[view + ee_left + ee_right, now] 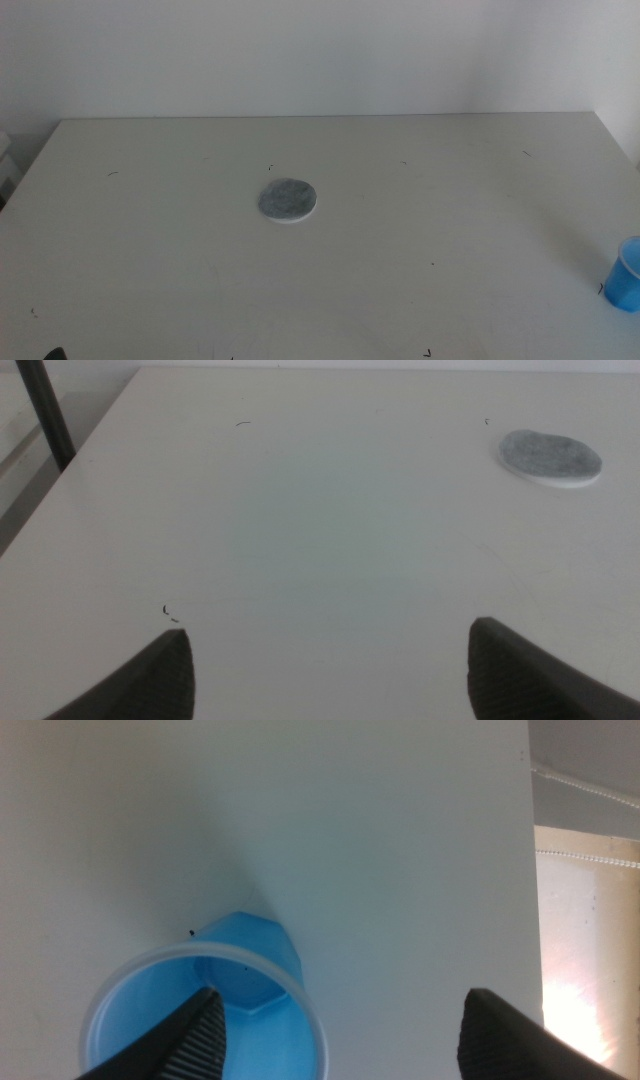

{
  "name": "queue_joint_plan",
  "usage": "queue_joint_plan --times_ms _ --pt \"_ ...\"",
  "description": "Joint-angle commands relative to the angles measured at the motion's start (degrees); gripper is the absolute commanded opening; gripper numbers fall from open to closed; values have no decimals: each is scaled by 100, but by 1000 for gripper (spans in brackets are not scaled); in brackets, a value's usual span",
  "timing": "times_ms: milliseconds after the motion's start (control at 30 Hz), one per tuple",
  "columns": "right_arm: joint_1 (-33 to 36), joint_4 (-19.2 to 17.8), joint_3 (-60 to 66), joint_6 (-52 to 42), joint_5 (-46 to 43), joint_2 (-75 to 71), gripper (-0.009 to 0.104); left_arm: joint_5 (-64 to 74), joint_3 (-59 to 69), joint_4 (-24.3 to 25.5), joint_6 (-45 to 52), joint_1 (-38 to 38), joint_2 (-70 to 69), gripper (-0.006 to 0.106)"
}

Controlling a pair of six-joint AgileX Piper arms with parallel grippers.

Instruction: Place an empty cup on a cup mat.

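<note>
The blue cup (pixel 625 275) stands upright and empty at the table's right edge, partly cut off in the middle view. The grey round cup mat (pixel 289 199) lies flat near the table's centre, well apart from the cup. In the right wrist view my right gripper (pixel 340 1010) hovers open just above the cup (pixel 250 960). One jaw sits over the cup's mouth and the other stands clear to its side. My left gripper (pixel 330 650) waits open over bare table at the front left, with the mat (pixel 550 456) far ahead of it.
The white table's right edge (pixel 530 870) runs close beside the cup. A dark pole (pixel 45 410) stands off the table's left side. Only a dark tip (pixel 52 353) of the left gripper shows at the bottom edge of the middle view.
</note>
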Motion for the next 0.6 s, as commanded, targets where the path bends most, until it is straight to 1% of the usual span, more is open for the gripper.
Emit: queue_joint_plan --times_ms 0,167,300,400,567 --pt "-43 -91 -59 -52 -184 -94 56 -389 -34 2 -62 6 -73 105" --pt "-43 -91 233 -52 -635 36 50 -389 -34 2 -62 6 -73 105" --pt "-43 -91 455 -52 -915 42 43 -389 -34 2 -62 6 -73 105" --pt "-43 -7 560 -52 -1005 42 34 -389 -34 2 -62 6 -73 105" --pt "-37 59 672 -52 -1000 42 14 -389 -34 2 -62 6 -73 105"
